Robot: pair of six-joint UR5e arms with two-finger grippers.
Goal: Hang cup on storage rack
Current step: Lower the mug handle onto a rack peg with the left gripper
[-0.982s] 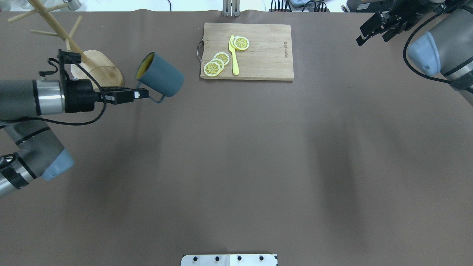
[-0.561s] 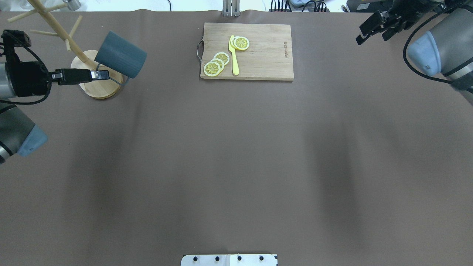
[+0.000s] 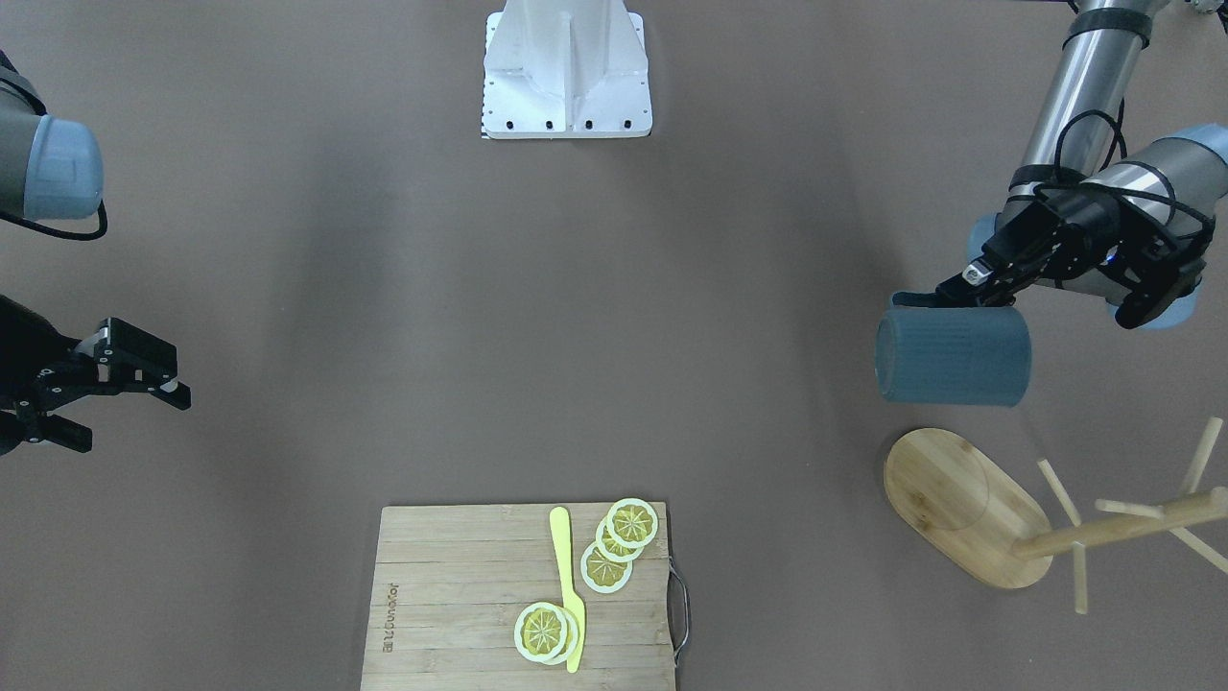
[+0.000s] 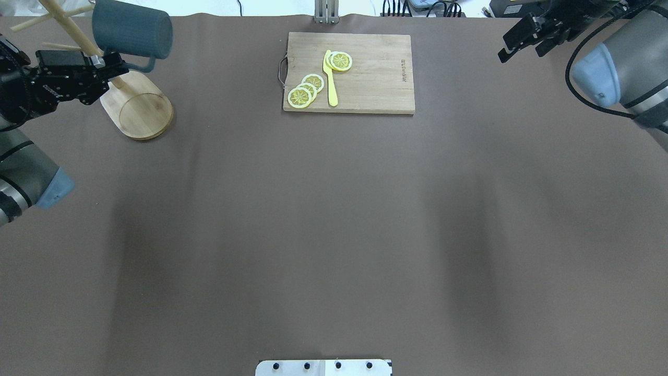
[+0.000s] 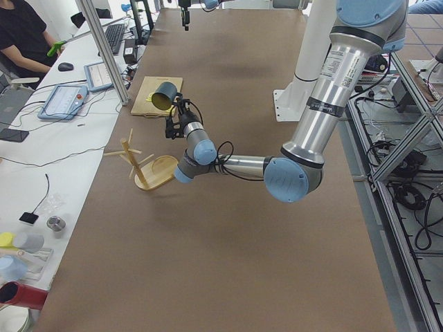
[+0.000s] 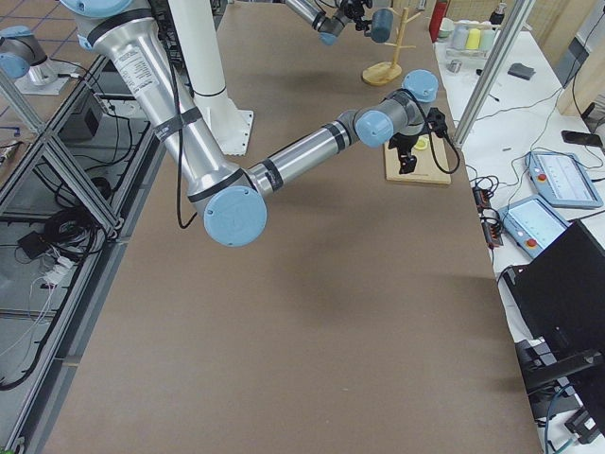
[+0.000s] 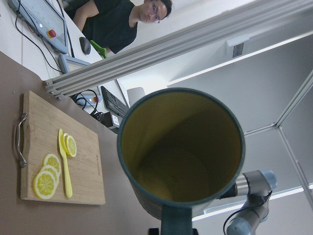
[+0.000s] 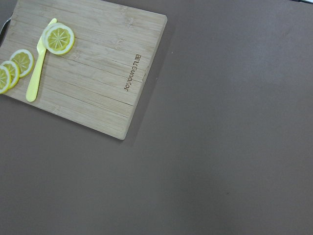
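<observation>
My left gripper is shut on the handle of the dark teal ribbed cup and holds it on its side in the air. The cup hangs next to the post of the bamboo storage rack. In the front view the cup is above the table, just on the robot's side of the rack's oval base and apart from its pegs. The left wrist view looks into the cup's yellow inside. My right gripper is open and empty at the far right; it also shows in the front view.
A rectangular bamboo cutting board with lemon slices and a yellow knife lies at the back middle. The robot's white base plate is at the near edge. An operator sits beyond the table's far edge.
My left arm has carried the cup left and up, from right of the rack's base to beside its post and pegs. The cup has turned. The right gripper has barely moved.
</observation>
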